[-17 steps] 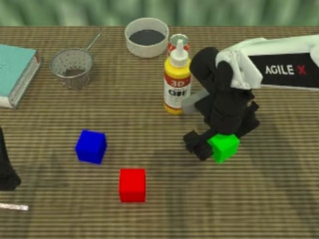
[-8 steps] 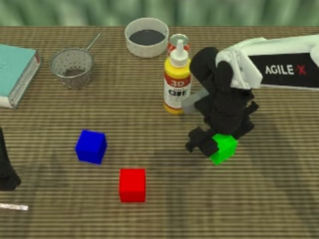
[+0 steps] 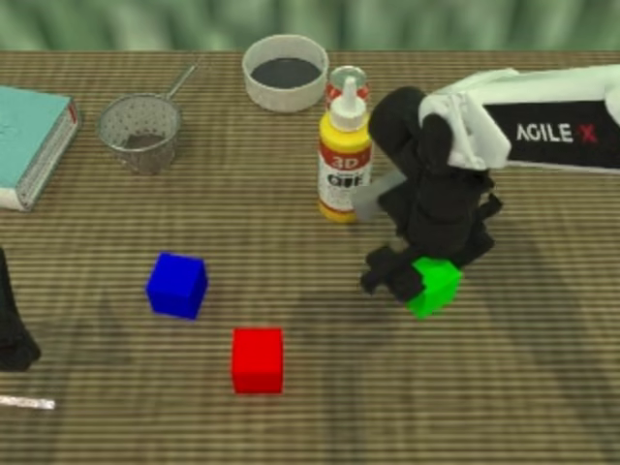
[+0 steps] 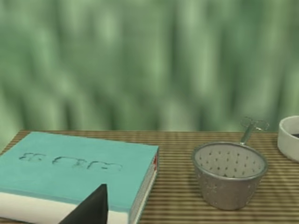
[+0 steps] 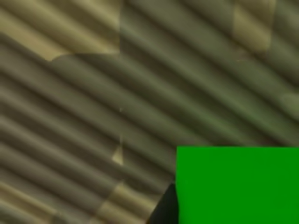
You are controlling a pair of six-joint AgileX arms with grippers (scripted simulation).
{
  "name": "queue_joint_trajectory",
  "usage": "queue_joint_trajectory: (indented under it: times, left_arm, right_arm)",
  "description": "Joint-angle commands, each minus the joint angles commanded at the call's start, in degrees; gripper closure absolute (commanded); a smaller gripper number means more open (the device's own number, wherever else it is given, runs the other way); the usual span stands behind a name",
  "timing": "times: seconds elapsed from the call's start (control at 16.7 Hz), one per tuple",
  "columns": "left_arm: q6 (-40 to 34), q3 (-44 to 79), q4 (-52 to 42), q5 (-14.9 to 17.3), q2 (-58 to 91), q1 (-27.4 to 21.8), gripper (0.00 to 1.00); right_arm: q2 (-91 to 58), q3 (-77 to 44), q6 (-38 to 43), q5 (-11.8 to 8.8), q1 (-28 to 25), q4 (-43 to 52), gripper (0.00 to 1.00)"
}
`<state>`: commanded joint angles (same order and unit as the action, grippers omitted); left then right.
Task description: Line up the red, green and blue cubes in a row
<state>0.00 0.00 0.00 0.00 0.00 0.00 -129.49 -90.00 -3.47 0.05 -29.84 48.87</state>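
The green cube (image 3: 438, 286) sits right of centre, half hidden under my right gripper (image 3: 415, 281), which is shut on it. In the right wrist view the green cube (image 5: 238, 184) fills the lower corner, close over the striped table, with a dark finger (image 5: 164, 207) pressed against its side. The blue cube (image 3: 176, 284) rests at the left of centre. The red cube (image 3: 258, 359) lies nearer the front, between the other two. My left gripper (image 3: 14, 344) is parked at the left edge, open, with one fingertip (image 4: 93, 210) showing in its wrist view.
A yellow glue bottle (image 3: 344, 160) stands just behind and left of my right gripper. At the back are a white bowl (image 3: 285, 73) and a metal strainer (image 3: 141, 131), with a teal book (image 3: 31, 140) at the back left.
My right gripper has come down and closed over the green cube, which now shows less from above. The blue and red cubes and the left arm have not moved.
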Motion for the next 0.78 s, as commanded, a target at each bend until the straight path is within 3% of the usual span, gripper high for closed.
queue_joint_trajectory:
  times: [0.42, 0.78]
  left_arm:
    - [0.0, 0.0, 0.0, 0.0, 0.0, 0.0, 0.00]
    - [0.0, 0.0, 0.0, 0.0, 0.0, 0.0, 0.00]
  right_arm:
    - [4.8, -6.7, 0.0, 0.0, -0.4, 11.8, 1.00]
    - [5.0, -6.9, 0.8, 0.0, -0.4, 12.2, 1.00]
